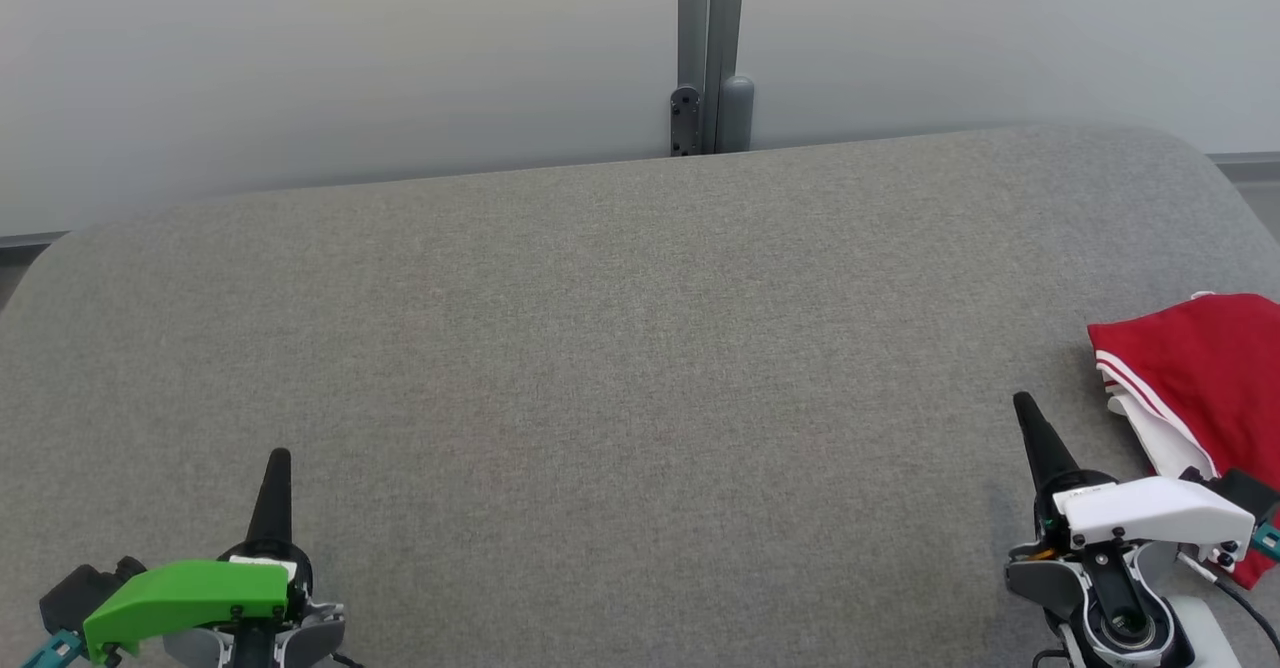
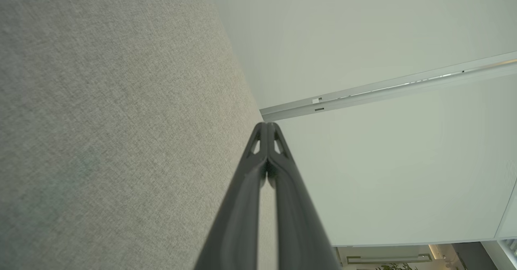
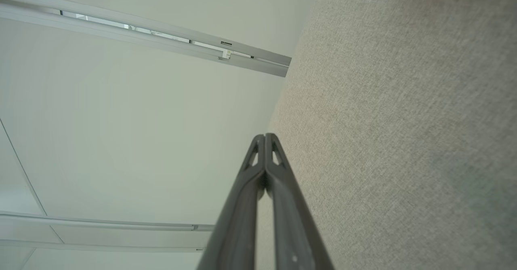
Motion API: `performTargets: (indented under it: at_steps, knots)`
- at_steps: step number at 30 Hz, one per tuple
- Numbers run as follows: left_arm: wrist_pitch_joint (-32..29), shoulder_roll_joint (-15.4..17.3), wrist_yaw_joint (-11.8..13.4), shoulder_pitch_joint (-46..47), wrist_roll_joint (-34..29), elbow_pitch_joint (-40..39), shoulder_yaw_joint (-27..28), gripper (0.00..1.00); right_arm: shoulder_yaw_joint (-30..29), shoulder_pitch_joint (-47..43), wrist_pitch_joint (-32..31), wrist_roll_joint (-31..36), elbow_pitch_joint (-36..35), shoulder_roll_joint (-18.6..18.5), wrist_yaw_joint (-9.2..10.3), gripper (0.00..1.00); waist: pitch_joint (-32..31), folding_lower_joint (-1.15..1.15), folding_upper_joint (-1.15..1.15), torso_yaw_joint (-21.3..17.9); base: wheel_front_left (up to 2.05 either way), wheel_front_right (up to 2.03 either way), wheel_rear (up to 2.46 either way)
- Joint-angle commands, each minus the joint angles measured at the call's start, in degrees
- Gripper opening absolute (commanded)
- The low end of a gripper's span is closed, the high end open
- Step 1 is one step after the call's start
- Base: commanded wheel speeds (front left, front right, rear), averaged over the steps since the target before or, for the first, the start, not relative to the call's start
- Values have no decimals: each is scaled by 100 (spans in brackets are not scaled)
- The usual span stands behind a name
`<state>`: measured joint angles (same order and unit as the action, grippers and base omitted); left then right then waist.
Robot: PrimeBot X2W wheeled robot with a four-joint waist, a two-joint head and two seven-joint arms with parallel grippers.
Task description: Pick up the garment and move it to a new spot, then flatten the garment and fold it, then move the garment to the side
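Grey woven fabric is covering the whole worktop [image 1: 640,348]. Pale wall panels [image 1: 350,68] are standing behind it, with a grey post [image 1: 710,48] rising at 12 o'clock.

The garment [image 1: 1200,368] is lying at 3 o'clock, right at the worktop's edge and running out of the head view. It is red cloth with white striped trim, lying in loose layers with a white fold showing beneath. It is looking light, soft and limp, so it is likely going to sag and drape when lifted rather than keep its shape. The thin cloth may also slip unless several layers are pinched together. The striped hem at its 9 o'clock side seems the best place to take hold, since the layers are bunching there.

The right pincer [image 1: 1025,403] is showing at 4 o'clock, just beside the garment, with its fingers pressed together on nothing. Its white housing [image 1: 1150,508] is covering part of the cloth and is the only thing crowding the approach. The left pincer [image 1: 277,463] is showing at 8 o'clock, well apart from the garment, likewise pressed together and gripping nothing.
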<state>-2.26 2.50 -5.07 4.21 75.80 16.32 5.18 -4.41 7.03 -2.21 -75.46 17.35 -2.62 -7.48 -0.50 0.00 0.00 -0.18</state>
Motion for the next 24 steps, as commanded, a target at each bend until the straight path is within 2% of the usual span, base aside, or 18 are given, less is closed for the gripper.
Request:
performTargets:
  at_steps: [1, 24]
  knots:
    - [-29, 48, -58, 141, 162, -66, 24, 0, -29, -37, -43, -143, -79, -33, -3, 0, 2, 0, 0, 1, 0, 0, 0]
    - [-304, 54, -191, 203, 1154, -182, 109, 0, -158, -83, -310, -1164, -263, -36, -3, 0, 42, 0, 0, 11, 0, 0, 0]
